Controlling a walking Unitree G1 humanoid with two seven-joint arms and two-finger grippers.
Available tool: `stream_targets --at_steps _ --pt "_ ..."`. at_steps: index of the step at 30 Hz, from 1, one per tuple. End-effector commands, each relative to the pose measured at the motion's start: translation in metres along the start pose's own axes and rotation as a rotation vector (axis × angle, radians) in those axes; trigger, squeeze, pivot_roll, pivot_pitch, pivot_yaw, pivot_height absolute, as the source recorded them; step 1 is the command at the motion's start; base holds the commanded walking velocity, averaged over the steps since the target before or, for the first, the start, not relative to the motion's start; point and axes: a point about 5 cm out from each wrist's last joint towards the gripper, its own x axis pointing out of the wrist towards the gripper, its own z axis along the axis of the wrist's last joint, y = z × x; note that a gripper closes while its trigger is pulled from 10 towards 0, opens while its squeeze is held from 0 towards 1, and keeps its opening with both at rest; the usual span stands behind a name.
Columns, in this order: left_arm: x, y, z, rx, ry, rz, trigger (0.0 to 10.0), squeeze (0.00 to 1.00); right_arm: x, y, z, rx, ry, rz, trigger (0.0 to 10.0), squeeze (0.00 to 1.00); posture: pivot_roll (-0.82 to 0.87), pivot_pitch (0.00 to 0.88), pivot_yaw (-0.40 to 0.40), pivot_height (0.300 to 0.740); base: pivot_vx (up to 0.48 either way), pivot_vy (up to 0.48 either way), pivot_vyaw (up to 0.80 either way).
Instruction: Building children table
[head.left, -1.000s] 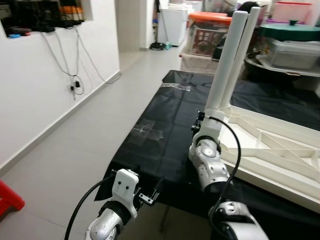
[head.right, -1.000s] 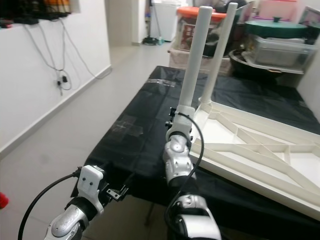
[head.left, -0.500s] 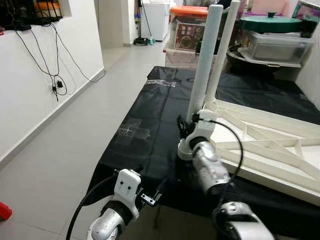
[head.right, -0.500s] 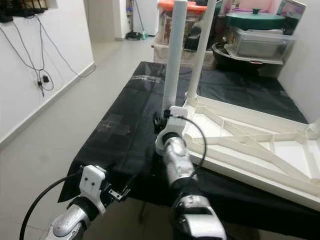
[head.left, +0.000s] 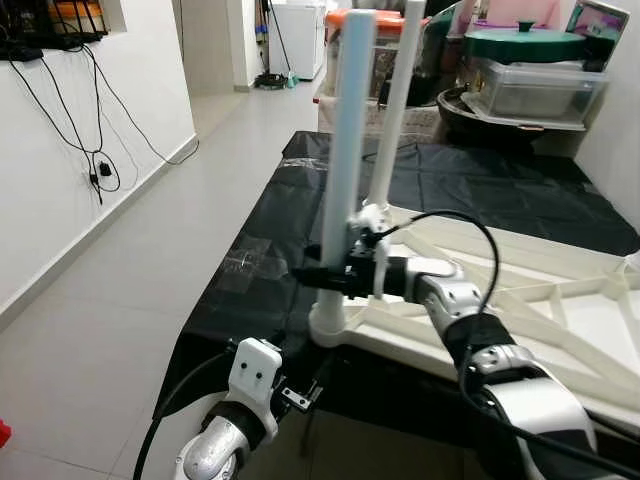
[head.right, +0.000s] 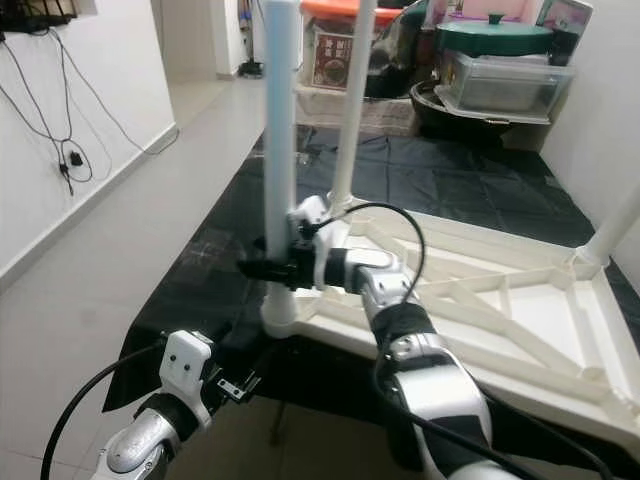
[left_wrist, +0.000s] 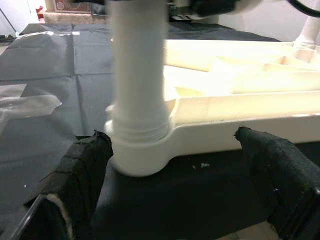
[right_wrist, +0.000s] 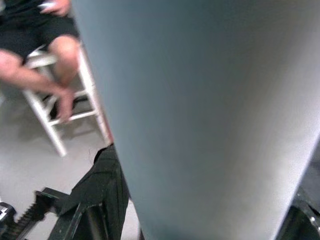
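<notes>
Two white round plastic legs stand upright from the near-left end of the upturned white ribbed plastic tabletop (head.left: 520, 290), which lies underside-up on the black-sheeted surface (head.left: 300, 215). Near leg (head.left: 343, 150) sits in its corner socket (head.left: 328, 325), right at the surface's front edge; far leg (head.left: 393, 110) is behind it.

Right gripper (head.left: 318, 277) reaches across from the right and clamps the near leg low down, just above the socket; fingers closed around the tube. Right wrist view is mostly grey tube up close, with a seated person's legs (right_wrist: 47, 55) and a white stool beyond.

Left gripper (head.left: 300, 395) is held a little above the front edge, spread wide and holding nothing; in its wrist view the black padded fingers (left_wrist: 80, 170) flank the socket without touching.

Handling, judged: hollow plastic, light, stiff, smooth so it may slip when twisted. A low grip near the socket looks best; higher up, leverage could tilt the leg or shift the light tabletop.

Room: socket corner looks to be level with or slightly past the front edge, so pushing forward risks sliding it off. Open floor lies left. Storage boxes (head.left: 525, 75) crowd the back, well apart. Bare black sheet left of the tabletop gives some room.
</notes>
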Motion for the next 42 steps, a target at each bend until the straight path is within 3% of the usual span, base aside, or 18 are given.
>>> stream_targets --at_steps 1,2,8,11,14,15,16,21,25,26,27,28,32,33,36,37,38,42 --pt "-0.002 -0.001 -0.002 0.008 0.011 0.0 10.0 0.0 0.011 0.006 -0.006 0.005 0.056 0.051 1.1 0.0 0.16 0.0 -0.081 0.74 0.0 0.0 0.0" --pt "-0.003 -0.001 -0.003 0.009 0.011 0.0 10.0 0.0 0.013 0.004 -0.007 -0.011 0.059 0.002 0.0 0.0 0.16 0.0 -0.081 0.74 0.0 0.0 0.0" --pt "-0.004 -0.001 -0.004 0.006 0.013 0.002 10.0 0.0 0.007 -0.02 -0.01 -0.026 0.035 -0.492 0.0 0.0 0.15 0.0 -0.072 0.74 0.0 0.0 0.0" --pt "-0.004 -0.001 -0.005 0.001 0.016 -0.006 10.0 0.0 -0.02 -0.038 -0.017 0.034 0.007 -0.929 0.0 0.0 0.13 0.0 -0.054 0.74 0.0 0.0 0.0" --pt "-0.004 -0.001 -0.005 0.0 0.017 -0.009 10.0 0.0 -0.028 -0.042 -0.019 0.045 -0.008 -1.031 0.0 0.0 0.13 0.0 -0.054 0.74 0.0 0.0 0.0" --pt "-0.004 -0.002 -0.005 0.0 0.018 -0.014 10.0 0.0 -0.042 -0.045 -0.024 0.098 -0.038 -1.204 0.0 0.0 0.12 0.0 -0.049 0.74 0.0 0.0 0.0" --pt "-0.004 -0.002 -0.005 0.001 0.019 -0.019 10.0 0.0 -0.057 -0.044 -0.034 0.179 -0.087 -1.406 0.0 0.0 0.12 0.0 -0.045 0.74 0.0 0.0 0.0" --pt "-0.002 -0.001 -0.005 0.002 0.02 -0.024 10.0 0.0 -0.067 -0.024 -0.056 0.325 -0.154 -1.718 0.0 0.0 0.12 0.0 -0.044 0.74 0.0 0.0 0.0" --pt "-0.001 -0.001 -0.004 0.002 0.02 -0.021 10.0 0.0 -0.037 -0.01 -0.058 0.357 -0.179 -1.648 0.0 0.0 0.12 0.0 -0.051 0.74 0.0 0.0 0.0" --pt "-0.001 -0.001 -0.004 0.002 0.019 -0.019 10.0 0.0 -0.024 -0.008 -0.056 0.354 -0.193 -1.572 9.3 0.0 0.12 0.0 -0.051 0.74 0.0 0.0 0.0" --pt "-0.001 -0.001 -0.004 0.002 0.019 -0.019 10.0 0.0 -0.024 -0.008 -0.056 0.354 -0.193 -1.572 9.3 0.0 0.12 0.0 -0.051 0.74 0.0 0.0 0.0" --pt "-0.001 -0.001 -0.004 0.002 0.018 -0.017 10.0 0.0 -0.01 -0.005 -0.051 0.351 -0.235 -1.46 10.0 1.0 0.12 0.0 -0.056 0.74 0.0 0.0 0.0" --pt "0.0 -0.001 -0.003 0.001 0.014 -0.011 10.0 0.0 0.002 -0.003 -0.04 0.248 -0.303 -1.294 10.0 1.0 0.12 0.0 -0.061 0.74 0.0 0.0 0.0" --pt "0.0 -0.001 -0.003 0.0 0.013 -0.01 10.0 0.0 0.001 -0.005 -0.036 0.231 -0.32 -1.235 10.0 0.0 0.12 0.0 -0.06 0.74 0.0 0.0 0.0" --pt "0.0 0.0 -0.003 0.0 0.012 -0.01 10.0 0.0 0.0 -0.005 -0.034 0.228 -0.329 -1.205 10.0 0.0 0.12 0.0 -0.06 0.74 0.0 0.0 0.0" --pt "0.001 0.0 -0.003 -0.001 0.01 -0.011 10.0 0.0 0.0 -0.006 -0.029 0.187 -0.289 -0.821 10.0 0.0 0.12 0.0 -0.057 0.74 0.0 0.0 0.0" --pt "0.001 0.0 -0.003 -0.001 0.01 -0.011 10.0 0.0 0.0 -0.006 -0.029 0.187 -0.289 -0.821 10.0 0.0 0.12 0.0 -0.057 0.74 0.0 0.0 0.0" --pt "0.001 0.0 -0.002 -0.002 0.009 -0.014 10.0 0.0 -0.013 0.0 -0.026 0.12 -0.144 -0.304 10.0 0.0 0.11 0.0 -0.056 0.74 0.0 0.0 0.0"
